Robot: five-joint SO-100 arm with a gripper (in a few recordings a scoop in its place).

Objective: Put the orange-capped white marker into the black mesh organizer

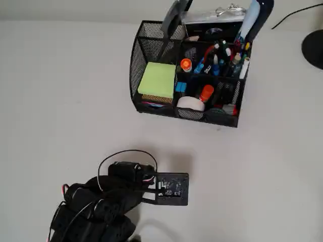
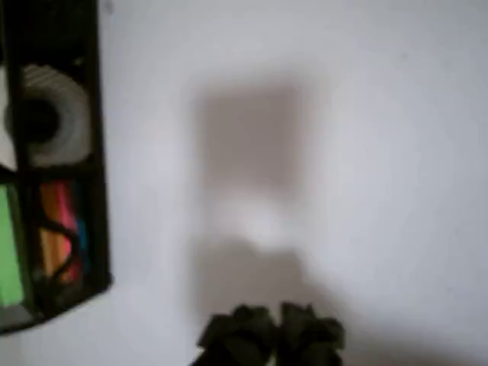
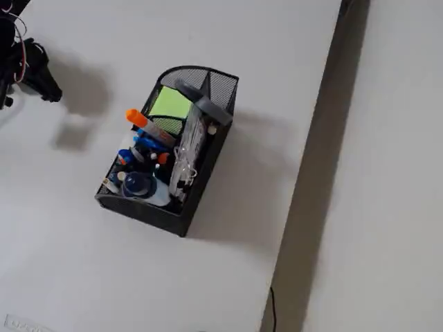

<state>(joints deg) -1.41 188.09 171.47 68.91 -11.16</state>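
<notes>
The black mesh organizer [image 1: 136,60] stands at the back of the white table, also seen in the fixed view [image 3: 176,214] and at the left edge of the wrist view [image 2: 97,152]. The orange-capped white marker [image 1: 185,64] stands inside one of its middle compartments, cap up [image 3: 137,118], with its barrel mostly hidden among other pens. My gripper [image 2: 271,335] hangs over bare table well in front of the organizer, its dark fingertips together and nothing between them. In the fixed view the gripper [image 3: 50,90] is at the far left, apart from the organizer.
The organizer also holds a yellow-green sticky-note pad [image 1: 157,79], a white tape roll [image 1: 191,103], a stubby orange-red item [image 1: 206,93] and several pens. A black round base [image 1: 314,48] sits at the back right. The table edge [image 3: 325,138] runs down the right.
</notes>
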